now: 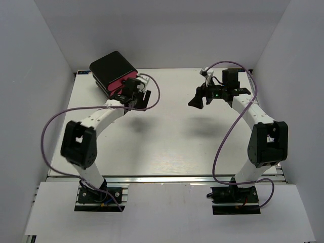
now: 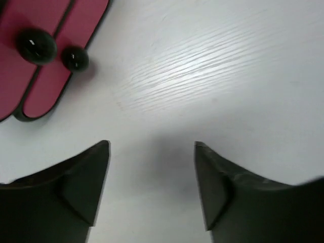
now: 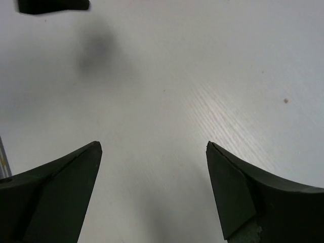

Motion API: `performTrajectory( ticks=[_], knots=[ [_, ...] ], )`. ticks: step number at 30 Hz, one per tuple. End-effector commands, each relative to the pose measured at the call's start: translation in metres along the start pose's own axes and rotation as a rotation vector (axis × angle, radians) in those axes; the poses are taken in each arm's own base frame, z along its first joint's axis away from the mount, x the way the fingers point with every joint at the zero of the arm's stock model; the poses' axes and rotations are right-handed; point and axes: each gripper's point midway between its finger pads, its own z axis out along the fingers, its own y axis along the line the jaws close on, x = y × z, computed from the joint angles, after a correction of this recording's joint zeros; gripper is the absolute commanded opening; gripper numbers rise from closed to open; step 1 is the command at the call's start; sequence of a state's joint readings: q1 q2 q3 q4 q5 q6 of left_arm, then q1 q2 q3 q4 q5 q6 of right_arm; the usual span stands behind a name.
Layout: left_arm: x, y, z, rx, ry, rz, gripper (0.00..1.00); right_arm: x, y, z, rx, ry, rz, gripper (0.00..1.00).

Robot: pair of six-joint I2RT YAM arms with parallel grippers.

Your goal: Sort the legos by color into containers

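Note:
The containers are magenta-pink drawers point(image 1: 117, 84) with small black knobs, set in a black cabinet point(image 1: 112, 66) at the back left of the table. In the left wrist view two drawer fronts point(image 2: 48, 76) show at the upper left, shut, with knobs point(image 2: 36, 44) side by side. My left gripper point(image 1: 140, 101) hovers just right of the drawers; its jaws point(image 2: 152, 147) stand open over bare table. My right gripper point(image 1: 196, 103) is at the back right, also open point(image 3: 153, 147) with nothing between the fingers. No legos show in any view.
White walls enclose the table point(image 1: 167, 136) on three sides. Purple cables loop off both arms. A black shape point(image 3: 53, 5) cuts into the top left of the right wrist view, with a shadow below it; I cannot tell what it is.

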State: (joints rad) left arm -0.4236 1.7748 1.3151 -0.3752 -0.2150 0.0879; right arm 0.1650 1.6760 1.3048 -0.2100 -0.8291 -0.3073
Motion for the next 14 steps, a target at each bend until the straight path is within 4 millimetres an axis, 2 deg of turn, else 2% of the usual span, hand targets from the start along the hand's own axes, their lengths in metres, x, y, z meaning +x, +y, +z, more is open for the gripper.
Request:
performTrajectory(
  ticks=[1,2,3,4,5,6,7,8,9,11,12,13,14],
  knots=[
    [-0.039,-0.028,-0.072,0.216,-0.137,-0.239,0.86,-0.007,0.009,-0.020,0.032,0.060,0.032,0.89],
    [-0.022,-0.037,-0.077,0.261,-0.118,-0.260,0.98,-0.009,0.008,-0.023,0.079,0.064,0.094,0.89],
    [-0.028,-0.040,-0.088,0.283,-0.168,-0.319,0.98,-0.005,-0.004,-0.027,0.167,0.084,0.125,0.89],
    [-0.037,-0.036,-0.115,0.301,-0.250,-0.349,0.98,-0.007,-0.006,-0.030,0.202,0.083,0.151,0.89],
    [-0.027,-0.040,-0.120,0.322,-0.265,-0.401,0.98,-0.008,-0.010,-0.034,0.239,0.086,0.174,0.89],
    [-0.026,-0.033,-0.129,0.314,-0.300,-0.438,0.98,-0.005,-0.017,-0.039,0.298,0.101,0.216,0.89],
    [-0.033,-0.028,-0.155,0.326,-0.384,-0.464,0.98,-0.010,-0.019,-0.045,0.333,0.093,0.222,0.89],
    [-0.031,-0.026,-0.164,0.331,-0.416,-0.478,0.98,-0.011,-0.021,-0.048,0.364,0.090,0.235,0.89],
    [-0.019,-0.028,-0.163,0.335,-0.423,-0.491,0.98,-0.012,-0.023,-0.051,0.391,0.089,0.246,0.89],
    [-0.019,-0.021,-0.183,0.329,-0.486,-0.497,0.98,-0.009,-0.019,-0.057,0.400,0.088,0.235,0.89],
    [-0.013,-0.020,-0.184,0.319,-0.478,-0.488,0.98,-0.009,-0.019,-0.059,0.405,0.082,0.225,0.87],
    [-0.016,-0.016,-0.188,0.311,-0.495,-0.494,0.98,-0.016,-0.018,-0.065,0.416,0.054,0.203,0.87],
    [-0.010,-0.014,-0.192,0.303,-0.482,-0.470,0.98,-0.011,-0.014,-0.063,0.398,0.053,0.205,0.89]
  ],
)
